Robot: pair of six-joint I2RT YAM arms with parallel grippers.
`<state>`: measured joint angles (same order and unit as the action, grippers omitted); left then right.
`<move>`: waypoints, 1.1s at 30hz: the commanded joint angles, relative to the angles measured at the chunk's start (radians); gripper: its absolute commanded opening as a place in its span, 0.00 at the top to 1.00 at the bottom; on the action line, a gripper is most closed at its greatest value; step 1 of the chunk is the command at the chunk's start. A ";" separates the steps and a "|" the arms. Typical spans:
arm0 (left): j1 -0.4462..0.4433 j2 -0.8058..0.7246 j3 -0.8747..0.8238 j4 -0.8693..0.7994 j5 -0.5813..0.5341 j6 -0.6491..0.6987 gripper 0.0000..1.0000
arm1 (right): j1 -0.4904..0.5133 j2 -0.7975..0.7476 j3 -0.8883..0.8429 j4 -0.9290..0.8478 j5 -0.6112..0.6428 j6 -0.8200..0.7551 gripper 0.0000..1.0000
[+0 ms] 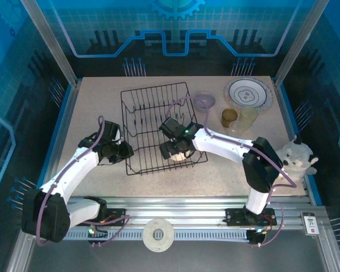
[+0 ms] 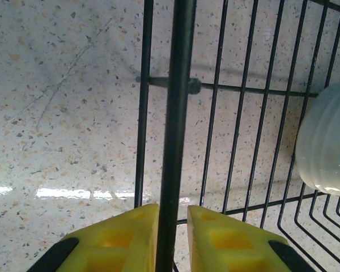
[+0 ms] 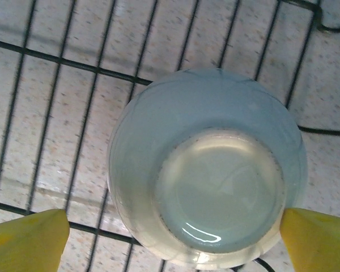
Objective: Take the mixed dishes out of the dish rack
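A small cream bowl (image 3: pixel 207 170) sits in the near right corner of the black wire dish rack (image 1: pixel 153 122) and looks to be the one dish left to unload. Farther right on the tabletop (image 1: pixel 96 102) stand a brown cup (image 1: pixel 229 118), a yellowish cup (image 1: pixel 248 120) and, farthest, a purple-rimmed plate (image 1: pixel 248 93). The left pincer (image 2: pixel 173 238) is clamped on a wire at the rack's left side. The right pincer (image 3: pixel 173 238) is spread wide, straddling the bowl without gripping it.
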<state>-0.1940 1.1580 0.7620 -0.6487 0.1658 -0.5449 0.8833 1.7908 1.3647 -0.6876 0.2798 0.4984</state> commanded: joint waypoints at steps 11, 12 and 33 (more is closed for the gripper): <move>0.008 -0.027 0.008 -0.018 0.009 -0.007 0.72 | 0.018 0.018 0.140 -0.030 -0.054 0.009 0.01; 0.009 -0.037 0.016 -0.028 -0.003 -0.006 0.66 | 0.012 -0.006 0.139 -0.030 -0.056 0.006 0.00; -0.001 -0.275 0.183 0.033 0.299 0.009 0.01 | -0.186 -0.129 -0.139 0.195 -0.332 0.108 0.01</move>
<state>-0.1921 0.8703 0.9028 -0.6590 0.3237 -0.5251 0.7120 1.6455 1.2427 -0.5514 -0.0135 0.5659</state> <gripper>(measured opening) 0.992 0.988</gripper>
